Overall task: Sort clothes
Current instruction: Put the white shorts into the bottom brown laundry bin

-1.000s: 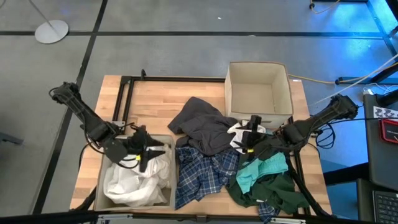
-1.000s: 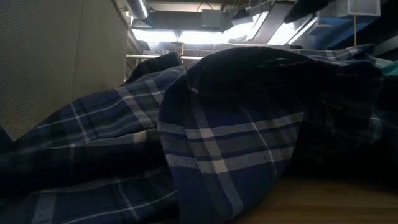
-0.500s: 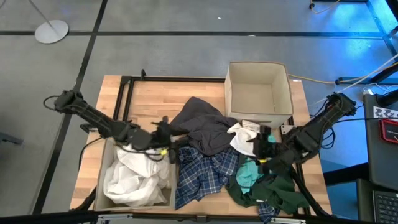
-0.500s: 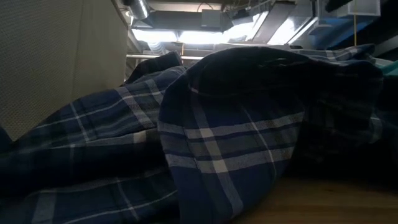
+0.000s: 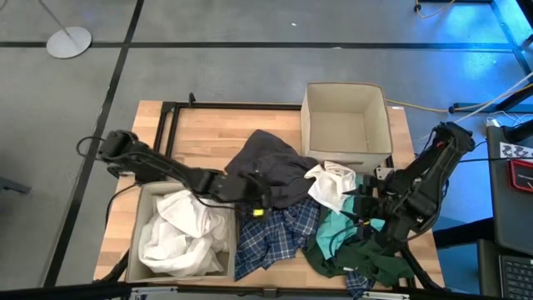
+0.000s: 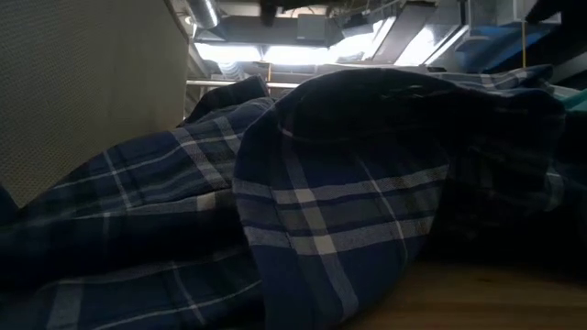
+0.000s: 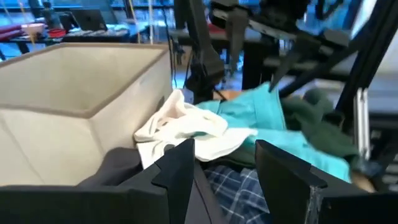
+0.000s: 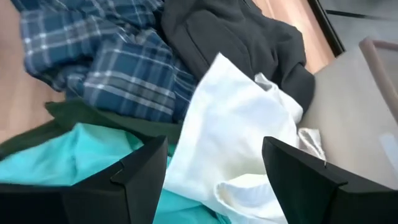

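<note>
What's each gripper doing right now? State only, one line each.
Left gripper: open, holding nothing, over the dark grey garment.
Right gripper: open, holding nothing, above the white garment and teal garment.

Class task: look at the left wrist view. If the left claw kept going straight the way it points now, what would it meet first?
Most likely the crumpled white fabric garment, directly ahead of the open left claw, beside the beige fabric bin. Depth is unclear.
</note>
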Motion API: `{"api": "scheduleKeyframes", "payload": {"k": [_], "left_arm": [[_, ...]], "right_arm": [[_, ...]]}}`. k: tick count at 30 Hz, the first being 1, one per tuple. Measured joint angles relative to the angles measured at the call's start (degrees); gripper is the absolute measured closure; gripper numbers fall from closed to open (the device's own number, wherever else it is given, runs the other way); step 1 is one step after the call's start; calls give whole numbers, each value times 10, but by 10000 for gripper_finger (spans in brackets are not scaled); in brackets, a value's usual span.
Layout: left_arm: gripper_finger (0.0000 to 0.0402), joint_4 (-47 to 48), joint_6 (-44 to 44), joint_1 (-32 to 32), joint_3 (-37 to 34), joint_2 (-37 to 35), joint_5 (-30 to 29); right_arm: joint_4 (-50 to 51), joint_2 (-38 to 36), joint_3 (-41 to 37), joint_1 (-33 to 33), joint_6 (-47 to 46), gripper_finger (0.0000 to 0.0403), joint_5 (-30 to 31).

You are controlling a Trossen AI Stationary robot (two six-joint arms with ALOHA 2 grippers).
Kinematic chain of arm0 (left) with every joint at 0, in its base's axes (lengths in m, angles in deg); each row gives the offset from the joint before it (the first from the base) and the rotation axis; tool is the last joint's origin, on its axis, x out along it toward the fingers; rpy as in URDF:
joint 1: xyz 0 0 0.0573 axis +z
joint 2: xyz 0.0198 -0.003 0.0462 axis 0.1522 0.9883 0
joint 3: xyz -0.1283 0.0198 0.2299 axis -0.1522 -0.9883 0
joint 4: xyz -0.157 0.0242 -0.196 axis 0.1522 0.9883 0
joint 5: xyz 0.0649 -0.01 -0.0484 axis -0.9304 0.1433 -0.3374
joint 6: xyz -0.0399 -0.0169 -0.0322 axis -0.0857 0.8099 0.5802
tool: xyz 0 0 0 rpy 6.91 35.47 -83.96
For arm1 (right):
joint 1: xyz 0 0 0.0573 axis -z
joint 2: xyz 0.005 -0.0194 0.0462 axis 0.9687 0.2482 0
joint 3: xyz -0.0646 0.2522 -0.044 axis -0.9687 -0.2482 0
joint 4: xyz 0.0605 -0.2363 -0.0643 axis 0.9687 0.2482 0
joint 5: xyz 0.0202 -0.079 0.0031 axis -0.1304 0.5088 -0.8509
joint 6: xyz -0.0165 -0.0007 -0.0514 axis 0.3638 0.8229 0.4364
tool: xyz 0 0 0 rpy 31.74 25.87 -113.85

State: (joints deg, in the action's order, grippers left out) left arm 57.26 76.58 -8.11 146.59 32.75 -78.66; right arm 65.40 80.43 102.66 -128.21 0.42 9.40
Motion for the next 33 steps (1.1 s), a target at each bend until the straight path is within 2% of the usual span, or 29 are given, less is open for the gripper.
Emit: {"api": "scheduleKeyframes", "payload": {"k": [7,13,21,26,33], "left_arm": [[243,165,-49,21,171,96,12],[243,236,-113,37,280,181,48],[243,239,-209,53,333,270,47],[243,213,-274,54,336,299,47],[243,207,-286,57,336,316,51]], "right_arm": [[1,0,-51,-1,-39,139,7],[4,0,-63,-1,-50,139,7],[24,-2,-63,-28,-63,139,15],[40,-3,-63,-44,-93,139,38],[40,-3,-63,-48,-97,139,48]]}}
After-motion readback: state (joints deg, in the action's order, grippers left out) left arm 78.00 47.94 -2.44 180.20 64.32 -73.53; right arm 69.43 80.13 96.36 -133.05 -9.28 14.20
